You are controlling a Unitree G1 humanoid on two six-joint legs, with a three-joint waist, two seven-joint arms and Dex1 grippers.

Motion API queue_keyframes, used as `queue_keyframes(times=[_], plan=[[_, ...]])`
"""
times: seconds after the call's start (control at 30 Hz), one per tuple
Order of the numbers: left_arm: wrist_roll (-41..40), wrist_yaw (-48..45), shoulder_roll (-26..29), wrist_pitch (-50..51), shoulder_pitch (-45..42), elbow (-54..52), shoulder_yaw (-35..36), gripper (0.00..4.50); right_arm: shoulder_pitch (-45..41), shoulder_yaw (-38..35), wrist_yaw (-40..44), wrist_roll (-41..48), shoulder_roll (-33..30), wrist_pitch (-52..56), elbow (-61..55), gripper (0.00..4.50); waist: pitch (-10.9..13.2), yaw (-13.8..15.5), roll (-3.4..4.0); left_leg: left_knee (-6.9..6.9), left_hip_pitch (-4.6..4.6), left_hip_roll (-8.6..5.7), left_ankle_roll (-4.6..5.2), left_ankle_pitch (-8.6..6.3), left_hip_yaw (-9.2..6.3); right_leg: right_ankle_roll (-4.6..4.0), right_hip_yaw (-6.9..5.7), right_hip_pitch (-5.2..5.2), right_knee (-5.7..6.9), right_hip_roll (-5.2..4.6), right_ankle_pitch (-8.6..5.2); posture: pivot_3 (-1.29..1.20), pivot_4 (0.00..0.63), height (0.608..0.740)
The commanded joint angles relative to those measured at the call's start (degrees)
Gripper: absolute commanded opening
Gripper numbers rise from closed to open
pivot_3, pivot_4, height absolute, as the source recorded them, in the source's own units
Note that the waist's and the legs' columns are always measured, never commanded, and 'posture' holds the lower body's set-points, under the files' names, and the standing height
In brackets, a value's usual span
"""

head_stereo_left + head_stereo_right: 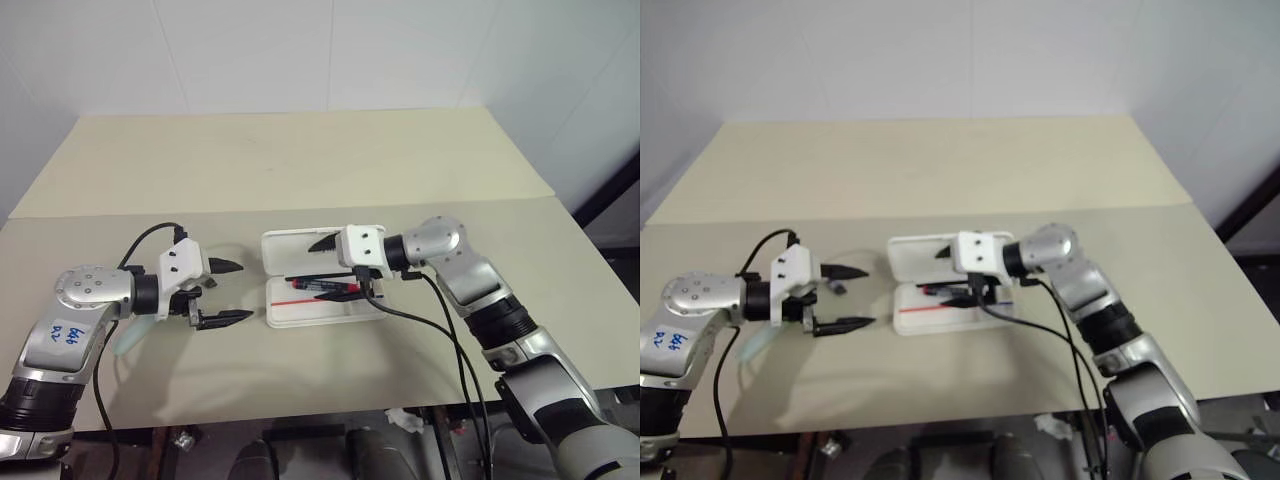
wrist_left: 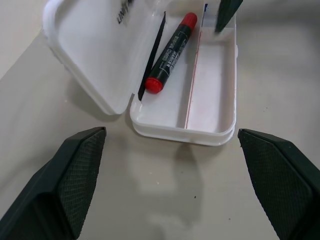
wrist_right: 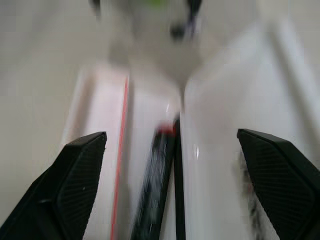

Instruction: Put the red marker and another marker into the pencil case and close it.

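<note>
Your right gripper (image 1: pixel 336 265) hangs wide and empty over the open case (image 1: pixel 322 313) at frame centre; the red marker (image 2: pixel 171 53) lies inside, against the hinge side. Your left gripper (image 1: pixel 226 292), also wide, waits just left of the case. One marker looks stowed; the pale green marker (image 1: pixel 126 340) at lower left, half hidden beneath your left arm, seems next, a flat translucent body on matte tabletop. Glossy hard white clamshell, rounded corners.
</note>
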Motion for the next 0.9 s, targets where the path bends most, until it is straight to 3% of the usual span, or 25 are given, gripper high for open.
queue_keyframes(times=[0.03, 0.3, 0.6, 0.77, 0.9], plan=[[-0.55, 0.24, -0.29, -0.84, -1.14, -0.60, 0.22, 4.50, 2.33, -3.22, 4.13, 9.07, -2.17, 7.31, -10.78, 4.45, 0.00, 0.11, 0.00, 0.00, 0.00, 0.00, 0.00, 0.00, 0.00, 0.00, 0.00, 0.00, -0.01, 0.00, 0.00, 0.00, 0.150, 0.740], [-2.19, 4.12, -1.63, 3.19, -0.51, -2.15, 2.36, 4.50, 9.86, -9.97, 6.89, 20.31, -11.51, 16.80, -23.07, 4.45, 0.00, 0.33, -0.02, 0.08, 0.00, -0.02, 0.00, 0.00, -0.02, 0.00, 0.00, 0.10, -0.06, 0.00, 0.00, 0.00, 0.150, 0.740], [-1.82, 16.36, -1.24, 12.81, 7.41, -7.90, 11.93, 4.50, 14.88, -24.22, 4.11, 28.75, -17.85, 18.64, -23.07, 4.45, 0.02, -0.05, -0.05, -0.04, 0.04, -0.01, 0.01, -0.01, -0.03, 0.00, 0.02, 0.06, -0.11, 0.00, -0.03, 0.00, 0.150, 0.740], [-1.88, 26.76, -3.68, 23.16, 13.05, -16.52, 16.39, 4.50, 14.47, -26.19, 3.39, 28.01, -19.80, 18.12, -20.08, 4.45, 0.07, 0.06, -0.16, 0.00, 0.03, -0.01, -0.01, -0.02, -0.05, 0.02, 0.03, 0.10, -0.15, -0.01, -0.02, 0.00, 0.150, 0.740], [-2.55, 28.84, -2.37, 29.25, 17.65, -22.03, 18.71, 4.50, 13.70, -25.52, 3.37, 26.16, -20.40, 15.83, -17.28, 4.45, 0.08, 0.04, -0.22, 0.01, 0.03, -0.02, -0.07, -0.05, -0.02, 0.01, 0.06, 0.12, -0.23, -0.03, -0.02, 0.00, 0.150, 0.740]])
